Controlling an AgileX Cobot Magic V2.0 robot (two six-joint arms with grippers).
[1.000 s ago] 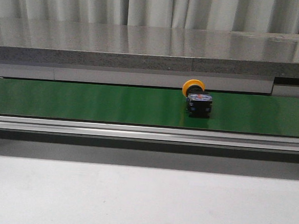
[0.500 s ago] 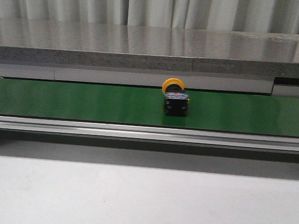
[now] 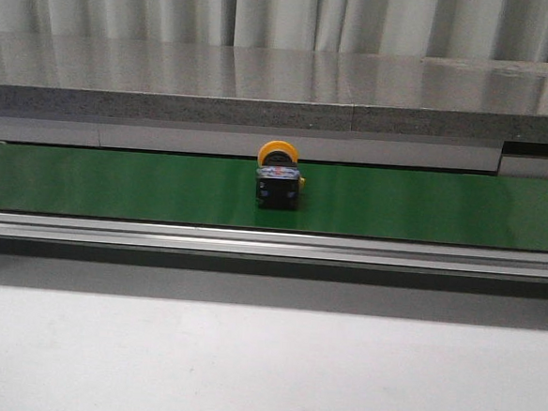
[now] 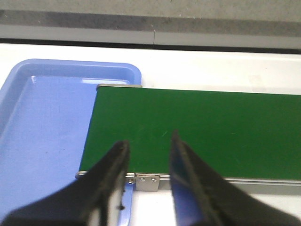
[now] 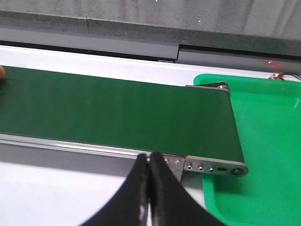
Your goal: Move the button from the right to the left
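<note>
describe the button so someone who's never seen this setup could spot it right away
Find the long green conveyor belt running across the front view below the grey stone ledge. Near its middle sits the button, the only object on the belt: a black boxy body with a round yellow-orange cap.

button (image 3: 278, 179) markings too small to read, blue tray (image 4: 42, 122) cut off by frame edge
</note>
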